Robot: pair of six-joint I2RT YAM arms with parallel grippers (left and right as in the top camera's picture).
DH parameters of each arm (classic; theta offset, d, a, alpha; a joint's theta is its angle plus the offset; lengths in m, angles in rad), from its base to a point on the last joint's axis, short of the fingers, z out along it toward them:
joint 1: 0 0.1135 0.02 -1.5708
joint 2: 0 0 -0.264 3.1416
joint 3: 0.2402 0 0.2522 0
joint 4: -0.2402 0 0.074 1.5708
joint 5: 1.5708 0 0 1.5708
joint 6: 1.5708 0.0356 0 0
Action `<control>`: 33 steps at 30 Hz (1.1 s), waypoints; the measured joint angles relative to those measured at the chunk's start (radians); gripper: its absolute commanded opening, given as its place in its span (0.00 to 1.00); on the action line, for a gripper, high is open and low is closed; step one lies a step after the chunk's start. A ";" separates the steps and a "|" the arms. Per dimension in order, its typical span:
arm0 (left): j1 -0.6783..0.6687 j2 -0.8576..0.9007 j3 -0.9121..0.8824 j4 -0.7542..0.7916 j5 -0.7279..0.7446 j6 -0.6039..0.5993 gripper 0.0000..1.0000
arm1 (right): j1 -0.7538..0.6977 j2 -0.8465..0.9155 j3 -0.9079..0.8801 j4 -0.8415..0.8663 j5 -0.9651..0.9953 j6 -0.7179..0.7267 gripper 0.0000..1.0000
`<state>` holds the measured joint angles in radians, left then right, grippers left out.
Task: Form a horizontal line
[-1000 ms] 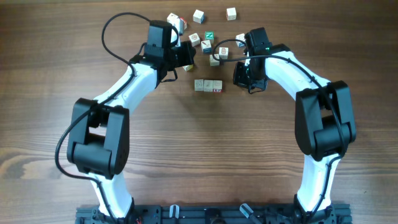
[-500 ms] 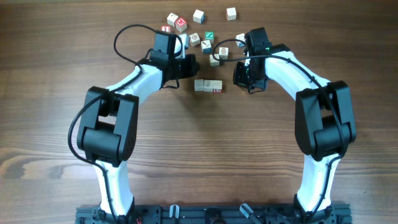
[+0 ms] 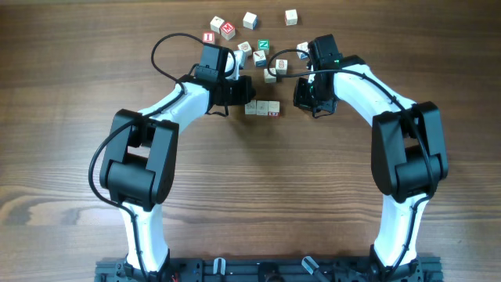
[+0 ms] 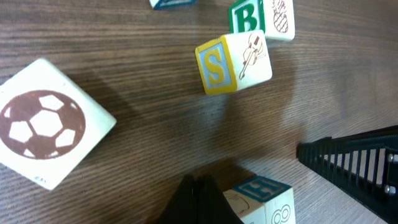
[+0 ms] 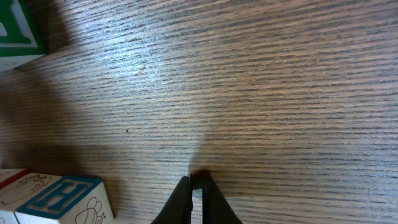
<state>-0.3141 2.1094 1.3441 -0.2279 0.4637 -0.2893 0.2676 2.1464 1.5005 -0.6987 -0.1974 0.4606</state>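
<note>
The horizontal line (image 3: 262,109) is a short row of pale cubes touching side to side at the table's middle back, with red marks at its right end. My left gripper (image 3: 245,95) is shut and empty, its tips just above-left of the row's left end. In the left wrist view the shut left gripper (image 4: 202,194) lies right beside a blue-H cube (image 4: 261,200); I cannot tell if they touch. To the right of the row, my right gripper (image 3: 306,99) is shut and apart from it. The right wrist view shows this gripper (image 5: 196,184) empty over bare wood, a blue-H cube (image 5: 59,199) to its left.
Several loose letter cubes (image 3: 252,48) lie scattered behind the row. In the left wrist view I see a football cube (image 4: 43,124), a yellow-S cube (image 4: 233,62) and a green-B cube (image 4: 245,17). A green-marked cube (image 5: 15,28) shows at the right wrist view's top left.
My left arm has swung right and toward the row, bringing its shut gripper to the row's left end. The right arm and the row have not moved.
</note>
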 measured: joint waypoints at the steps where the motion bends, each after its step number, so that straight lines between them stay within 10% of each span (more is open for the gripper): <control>1: 0.000 0.000 0.000 -0.001 0.000 0.000 0.04 | 0.000 0.000 0.000 0.000 0.000 0.000 0.08; 33: 0.000 0.000 0.000 -0.032 0.000 0.023 0.04 | 0.000 0.000 0.000 0.005 0.000 0.000 0.08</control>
<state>-0.3141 2.1094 1.3441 -0.2596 0.4641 -0.2665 0.2676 2.1464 1.5002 -0.6941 -0.1974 0.4606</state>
